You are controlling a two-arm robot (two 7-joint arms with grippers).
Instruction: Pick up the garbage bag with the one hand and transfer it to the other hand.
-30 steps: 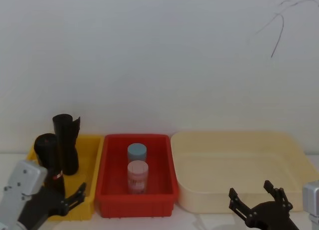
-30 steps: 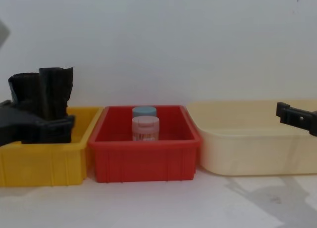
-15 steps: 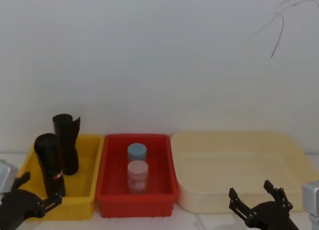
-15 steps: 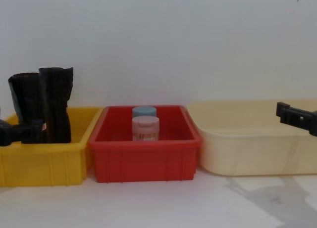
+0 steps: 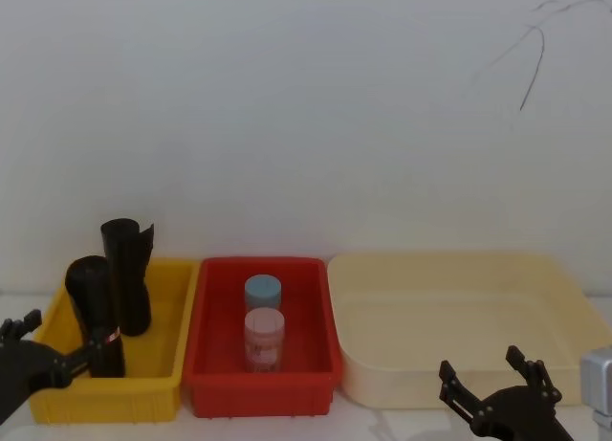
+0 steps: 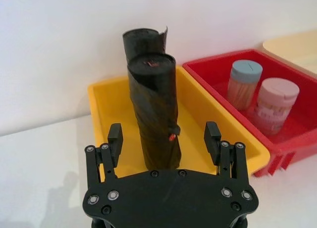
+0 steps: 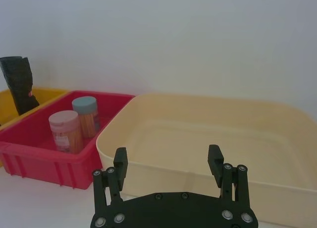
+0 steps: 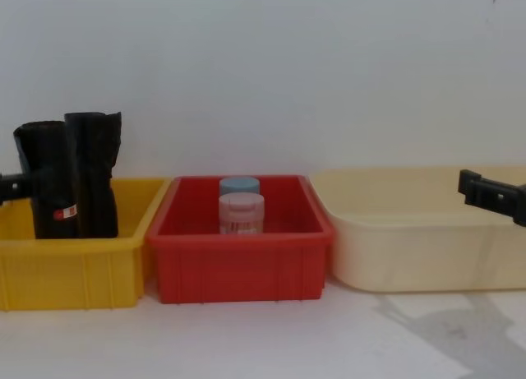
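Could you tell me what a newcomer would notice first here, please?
Three bins in a row: yellow bin on the left, red bin in the middle, cream bin on the right. In the yellow one the garbage bag, red sticker showing, stands before another black roll, and the open left tool faces it. The open right tool hangs before the cream bin.

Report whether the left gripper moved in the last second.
Yes. In the head view the left gripper has slid left, from the front of the yellow bin to its left corner.
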